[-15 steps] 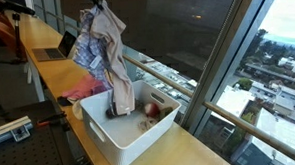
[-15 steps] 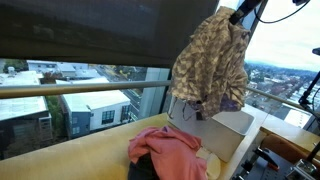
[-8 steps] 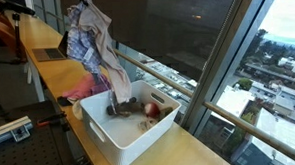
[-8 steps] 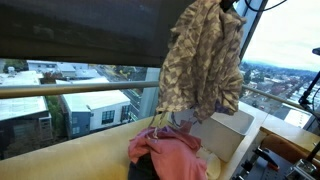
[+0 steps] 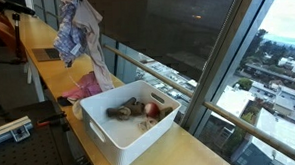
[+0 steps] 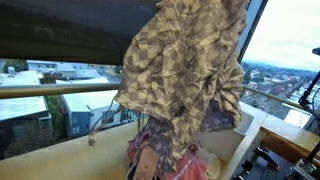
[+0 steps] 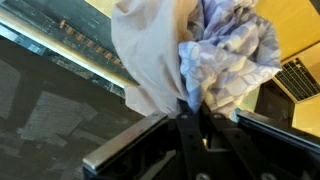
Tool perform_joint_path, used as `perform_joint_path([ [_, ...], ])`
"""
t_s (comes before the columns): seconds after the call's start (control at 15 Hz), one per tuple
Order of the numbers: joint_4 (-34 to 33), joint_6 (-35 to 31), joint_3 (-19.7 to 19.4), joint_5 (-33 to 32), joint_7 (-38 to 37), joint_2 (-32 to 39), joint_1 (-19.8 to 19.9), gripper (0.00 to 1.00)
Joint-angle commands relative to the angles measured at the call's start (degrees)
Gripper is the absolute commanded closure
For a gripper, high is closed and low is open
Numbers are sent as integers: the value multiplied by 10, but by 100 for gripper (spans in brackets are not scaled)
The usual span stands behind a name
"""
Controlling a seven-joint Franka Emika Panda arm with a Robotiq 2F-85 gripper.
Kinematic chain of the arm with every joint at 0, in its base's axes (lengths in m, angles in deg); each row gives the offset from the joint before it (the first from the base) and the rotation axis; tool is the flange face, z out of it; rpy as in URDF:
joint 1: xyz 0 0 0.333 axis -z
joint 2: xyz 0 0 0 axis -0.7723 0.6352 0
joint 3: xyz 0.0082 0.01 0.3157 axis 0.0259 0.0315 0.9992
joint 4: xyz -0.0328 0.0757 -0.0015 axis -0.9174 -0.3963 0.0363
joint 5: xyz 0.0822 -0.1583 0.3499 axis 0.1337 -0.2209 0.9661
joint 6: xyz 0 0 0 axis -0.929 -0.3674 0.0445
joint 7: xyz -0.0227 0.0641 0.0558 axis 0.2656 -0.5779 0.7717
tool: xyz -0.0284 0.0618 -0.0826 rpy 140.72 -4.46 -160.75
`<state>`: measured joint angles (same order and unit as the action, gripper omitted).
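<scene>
My gripper (image 7: pixel 190 108) is shut on a bunched checked cloth (image 7: pixel 225 50) with a plain beige layer beside it. In an exterior view the cloth (image 5: pixel 80 37) hangs high over the wooden counter, to the left of the white bin (image 5: pixel 125 134) and above a pink garment (image 5: pixel 85 88). From the opposite side the hanging cloth (image 6: pixel 185 85) fills the middle and hides most of the pink garment (image 6: pixel 160 160) and the bin (image 6: pixel 250 122). Dark clothes (image 5: pixel 127 109) and a red and white item (image 5: pixel 154 110) lie in the bin.
A laptop (image 5: pixel 54 52) sits open further along the counter (image 5: pixel 206 155), also in the wrist view (image 7: pixel 300 78). A window with a metal railing (image 5: pixel 172 76) runs along the counter's far side. A flat device (image 5: pixel 9 129) lies lower down, off the counter.
The gripper has carried the cloth sideways, away from the bin, to above the pink garment. The cloth's tail has left the bin.
</scene>
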<state>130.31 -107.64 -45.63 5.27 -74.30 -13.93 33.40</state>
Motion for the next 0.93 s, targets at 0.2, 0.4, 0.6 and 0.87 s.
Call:
perform_joint_path([
  [0.2, -16, 9, -4, -18, -5, 34, 4, 97],
  [0.4, 0, 1, -16, -16, 1, 45, 14, 97],
  [0.6, 17, -4, -26, -18, -1, 59, 25, 63],
  [0.87, 23, 0, -33, -15, -2, 67, 35, 35],
])
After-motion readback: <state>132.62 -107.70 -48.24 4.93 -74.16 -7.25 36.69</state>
